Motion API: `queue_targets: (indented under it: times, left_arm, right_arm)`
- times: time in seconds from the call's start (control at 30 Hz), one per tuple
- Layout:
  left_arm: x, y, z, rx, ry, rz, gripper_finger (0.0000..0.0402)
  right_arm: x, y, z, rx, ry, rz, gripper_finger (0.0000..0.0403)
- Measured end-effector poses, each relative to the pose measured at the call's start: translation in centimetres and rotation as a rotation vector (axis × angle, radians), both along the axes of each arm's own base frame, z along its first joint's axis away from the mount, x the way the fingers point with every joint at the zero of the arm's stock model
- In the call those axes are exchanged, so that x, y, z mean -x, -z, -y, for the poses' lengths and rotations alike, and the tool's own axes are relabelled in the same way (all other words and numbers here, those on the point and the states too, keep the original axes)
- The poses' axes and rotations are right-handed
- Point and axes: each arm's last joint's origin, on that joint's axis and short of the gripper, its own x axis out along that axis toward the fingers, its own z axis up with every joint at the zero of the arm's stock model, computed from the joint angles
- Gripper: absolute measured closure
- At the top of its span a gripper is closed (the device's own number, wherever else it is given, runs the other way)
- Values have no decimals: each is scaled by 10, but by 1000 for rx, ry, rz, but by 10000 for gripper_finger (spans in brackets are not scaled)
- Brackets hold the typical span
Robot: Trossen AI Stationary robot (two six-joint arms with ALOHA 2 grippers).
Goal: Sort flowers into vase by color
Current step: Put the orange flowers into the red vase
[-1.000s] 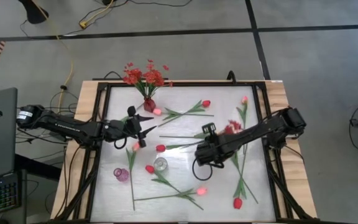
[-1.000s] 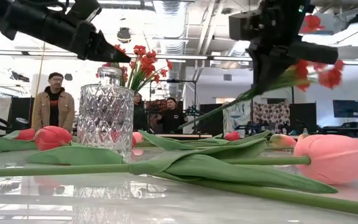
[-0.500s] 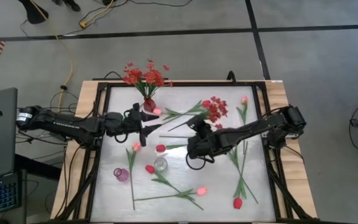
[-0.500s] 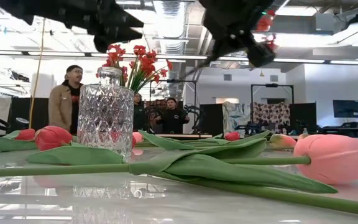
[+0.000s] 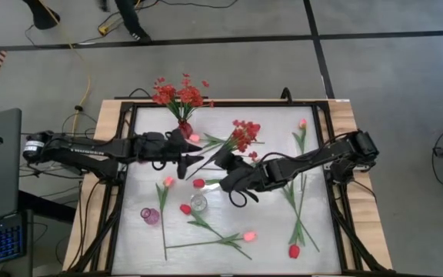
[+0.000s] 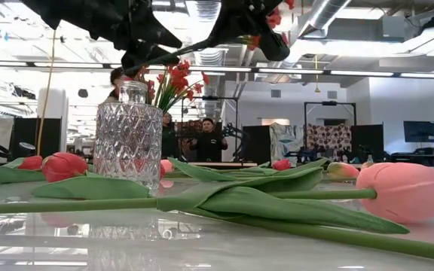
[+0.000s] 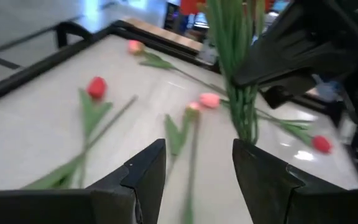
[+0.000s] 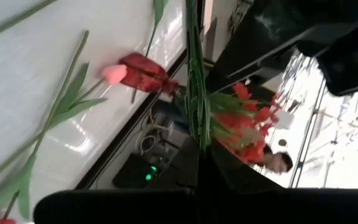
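The right gripper (image 5: 223,156) has its jaws clamped on the red spray (image 5: 243,135), held mid-stem above the surface (image 5: 321,231). The left gripper (image 5: 198,156) has open jaws beside the stem. Judgement: light, flexible, top-heavy; grip the lower stem.

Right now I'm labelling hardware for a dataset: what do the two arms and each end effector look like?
Both arms are dark, slim and jointed. The left arm has a pale band near its base. Each ends in two flat, dark, angular fingers: left end effector, right end effector.

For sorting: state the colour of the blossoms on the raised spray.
Red blossoms, clearest in the high view.
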Motion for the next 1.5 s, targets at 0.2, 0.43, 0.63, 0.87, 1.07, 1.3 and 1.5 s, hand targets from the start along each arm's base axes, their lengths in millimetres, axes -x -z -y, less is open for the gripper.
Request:
queue_targets:
  times: [0.2,0.43,0.63,0.87,1.07,1.3,1.5]
  left_arm:
    - [0,-3,-1,61,104,43,229]
    - [-1,-5,-1,100,120,64,229]
    - [-1,-6,1,124,169,76,229]
    - [-1,-7,1,128,174,84,229]
    - [-1,-7,1,123,186,84,237]
    - [-1,-7,2,119,235,82,294]
    - [-1,-6,2,98,243,75,351]
  right_arm:
    - [-1,-1,-1,11,-29,-11,363]
    - [-4,-6,-2,39,-69,13,362]
    - [-7,-10,0,74,-117,16,361]
    - [-11,-12,7,73,-182,15,361]
    - [-14,-13,12,44,-242,20,361]
    - [-16,-14,16,44,-258,37,360]
    - [-16,-14,16,55,-308,20,359]
